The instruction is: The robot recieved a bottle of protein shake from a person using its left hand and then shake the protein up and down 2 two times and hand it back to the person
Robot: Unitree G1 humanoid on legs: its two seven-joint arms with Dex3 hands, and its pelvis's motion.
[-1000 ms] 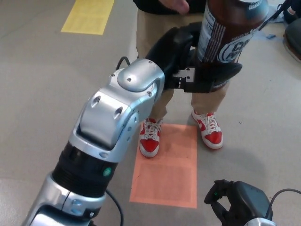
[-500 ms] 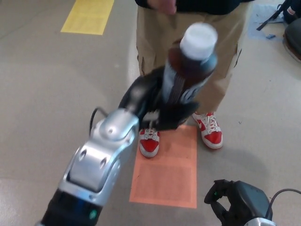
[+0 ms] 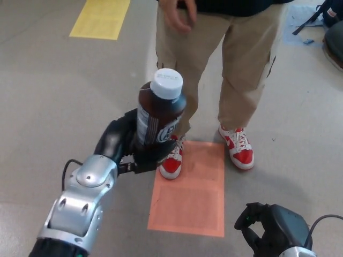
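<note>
My left hand (image 3: 128, 145) is shut on a brown protein shake bottle (image 3: 159, 114) with a white cap and a dark label. The bottle stands nearly upright in front of me, well above the floor, with my silver left forearm (image 3: 80, 201) reaching up from the bottom left. A person in tan trousers (image 3: 236, 64) stands just beyond the bottle, one hand (image 3: 179, 13) hanging at the top of the picture. My right hand (image 3: 270, 230) rests low at the bottom right, holding nothing, fingers loosely curled.
An orange floor mat (image 3: 190, 195) lies under only the left one of the person's red and white shoes (image 3: 236, 145) as I see them. A yellow floor patch (image 3: 102, 19) is at the far left. Dark gear sits at the top right corner.
My left arm has swung down and drawn back toward me with the bottle, which was up at the top of the picture a second ago. The person's hand has moved slightly.
</note>
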